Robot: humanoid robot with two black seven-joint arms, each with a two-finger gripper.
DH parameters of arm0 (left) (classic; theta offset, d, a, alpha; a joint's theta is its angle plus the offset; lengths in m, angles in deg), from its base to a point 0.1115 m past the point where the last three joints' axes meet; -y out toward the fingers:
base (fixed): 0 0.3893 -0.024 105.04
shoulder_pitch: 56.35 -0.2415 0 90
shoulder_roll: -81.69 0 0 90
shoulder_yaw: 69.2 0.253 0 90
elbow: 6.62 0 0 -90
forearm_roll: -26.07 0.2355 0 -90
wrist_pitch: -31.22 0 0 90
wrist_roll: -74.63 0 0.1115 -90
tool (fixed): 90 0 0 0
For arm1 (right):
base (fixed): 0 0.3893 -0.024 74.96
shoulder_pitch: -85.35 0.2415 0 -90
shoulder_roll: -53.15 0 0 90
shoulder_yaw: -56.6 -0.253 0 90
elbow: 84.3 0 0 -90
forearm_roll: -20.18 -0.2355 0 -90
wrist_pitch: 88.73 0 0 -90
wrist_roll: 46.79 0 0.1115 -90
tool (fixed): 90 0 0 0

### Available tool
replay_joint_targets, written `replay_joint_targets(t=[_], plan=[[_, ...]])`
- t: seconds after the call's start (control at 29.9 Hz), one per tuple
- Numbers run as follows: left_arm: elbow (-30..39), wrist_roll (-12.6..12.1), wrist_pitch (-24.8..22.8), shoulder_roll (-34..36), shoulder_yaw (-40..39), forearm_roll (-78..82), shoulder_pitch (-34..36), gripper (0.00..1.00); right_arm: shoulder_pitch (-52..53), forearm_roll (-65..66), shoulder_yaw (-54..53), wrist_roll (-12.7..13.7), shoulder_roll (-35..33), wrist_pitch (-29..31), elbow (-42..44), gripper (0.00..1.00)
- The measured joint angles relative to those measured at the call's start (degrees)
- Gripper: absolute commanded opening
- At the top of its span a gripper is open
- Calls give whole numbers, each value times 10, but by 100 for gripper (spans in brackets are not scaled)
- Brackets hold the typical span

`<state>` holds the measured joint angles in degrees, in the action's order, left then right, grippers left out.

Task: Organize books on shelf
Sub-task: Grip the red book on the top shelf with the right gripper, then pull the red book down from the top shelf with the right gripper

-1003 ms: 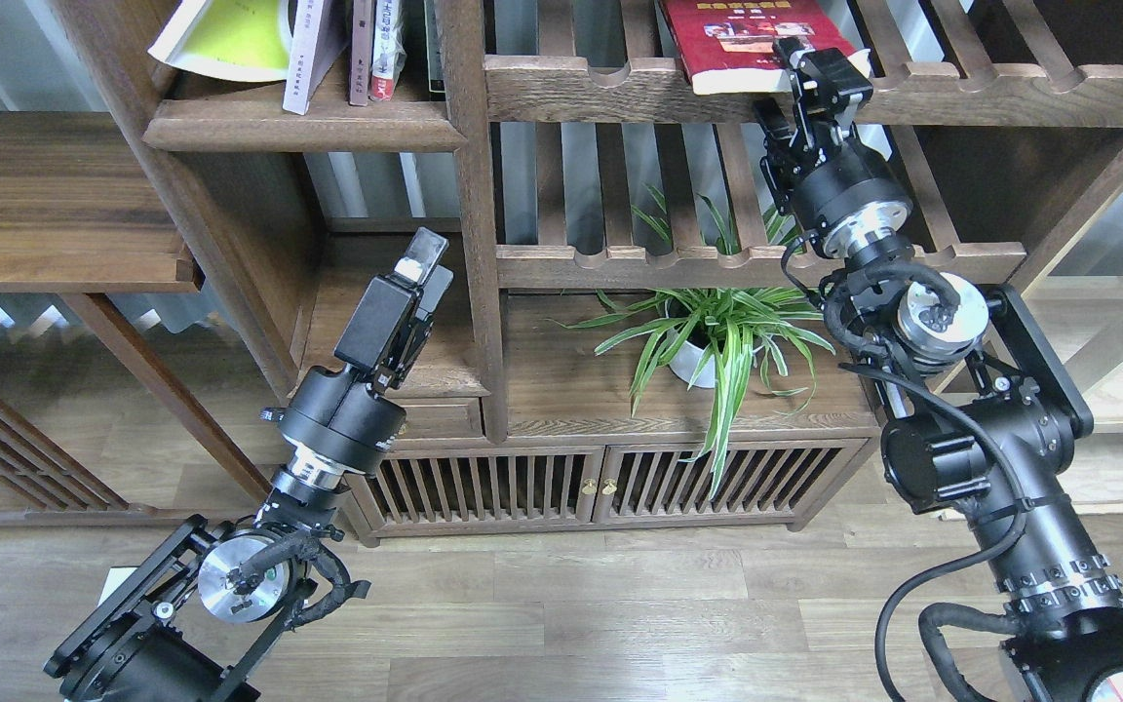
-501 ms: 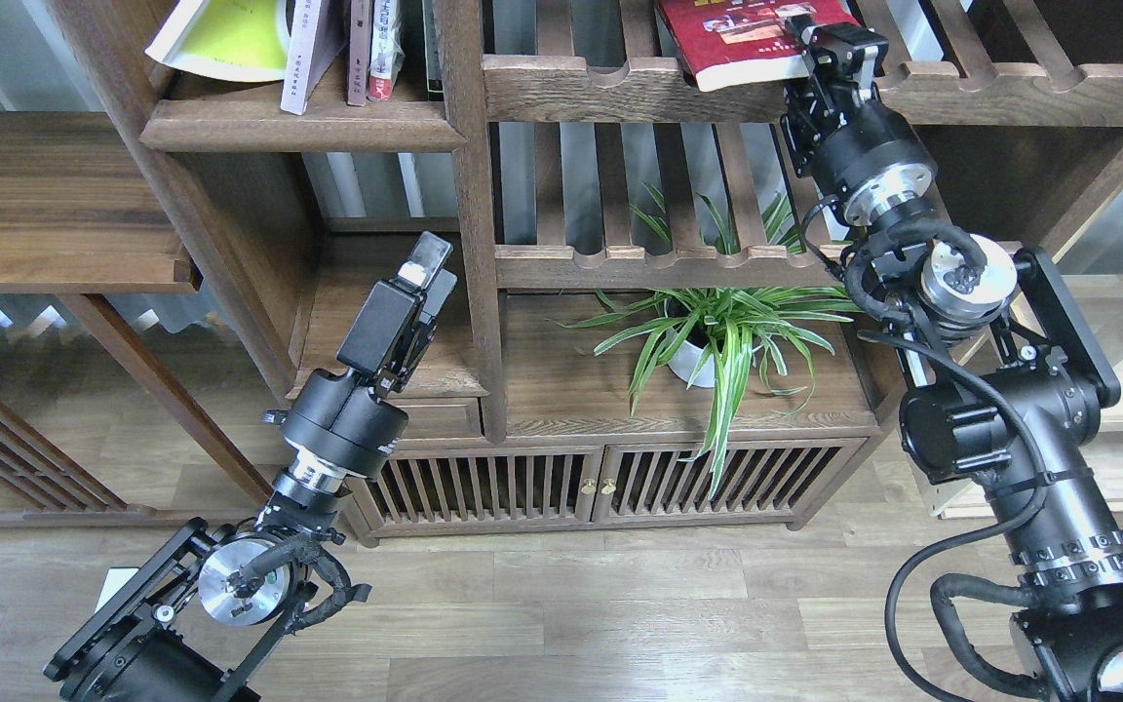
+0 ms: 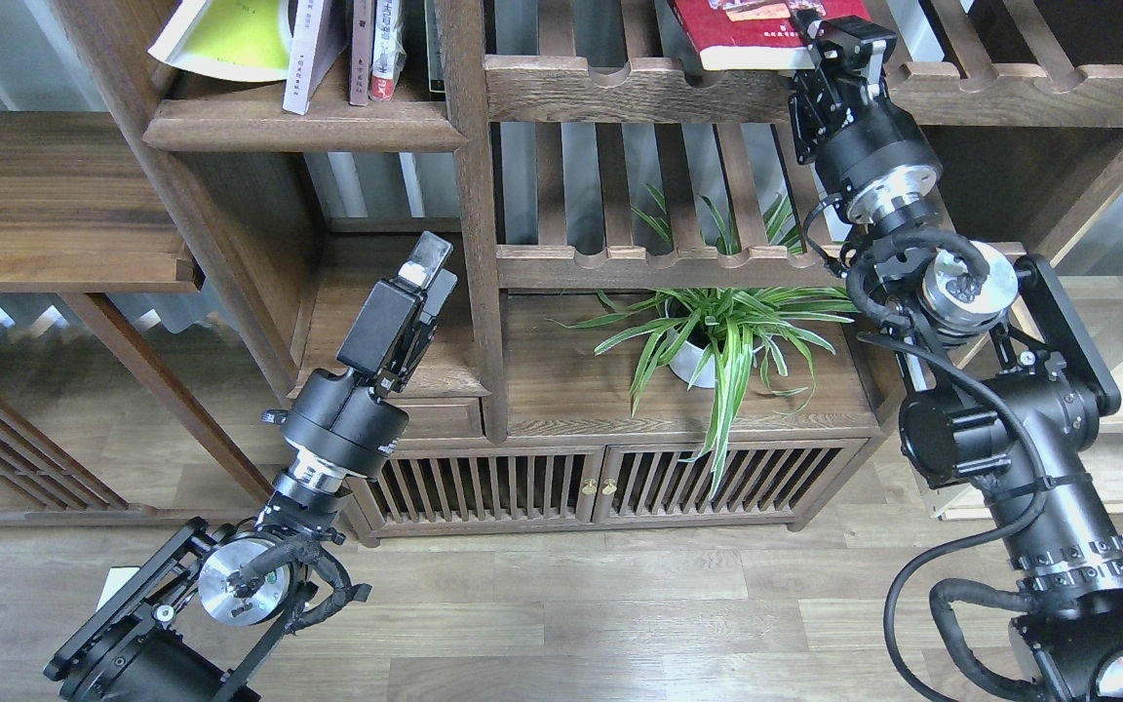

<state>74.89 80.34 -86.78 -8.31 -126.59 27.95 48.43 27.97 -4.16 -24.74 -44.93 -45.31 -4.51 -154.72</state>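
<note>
Gripper (image 3: 839,44) on red book (image 3: 752,34)

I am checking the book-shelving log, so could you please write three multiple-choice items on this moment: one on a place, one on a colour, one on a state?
1. Where does the dark red paperback book lie?
A. on the slatted wooden rack with the notched rail
B. on the floor
C. beside the plant

2. What colour is the cover of the curled paperback on the solid dark brown shelf board?
A. blue
B. yellow-green
C. black

3. What is the right pincer doing?
A. hanging over the floor
B. holding the white pot
C. meeting the red book's near corner

Answers:
1 A, the book rests across the top rack's slats.
2 B, its cover shows yellow-green at the upper left.
3 C, it sits at the book's corner; whether its fingers are shut is unclear.
</note>
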Motion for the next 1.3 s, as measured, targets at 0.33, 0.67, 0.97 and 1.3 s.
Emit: replay_joint_targets(t=[0.33, 0.67, 0.97, 1.3], plan=[[-1, 0, 0, 0, -2, 2, 5, 99, -72, -21, -4, 0, 29, 133, -40, 2], [-9, -2, 0, 0, -12, -2, 18, 99, -137, -21, 32, -1, 48, 314, -58, 1], [-21, -45, 0, 0, -10, -79, 52, 98, -200, 4, 133, -1, 51, 338, -60, 1], [-21, -160, 0, 0, 4, -182, 66, 98, -267, 12, 159, -1, 54, 338, -60, 0]])
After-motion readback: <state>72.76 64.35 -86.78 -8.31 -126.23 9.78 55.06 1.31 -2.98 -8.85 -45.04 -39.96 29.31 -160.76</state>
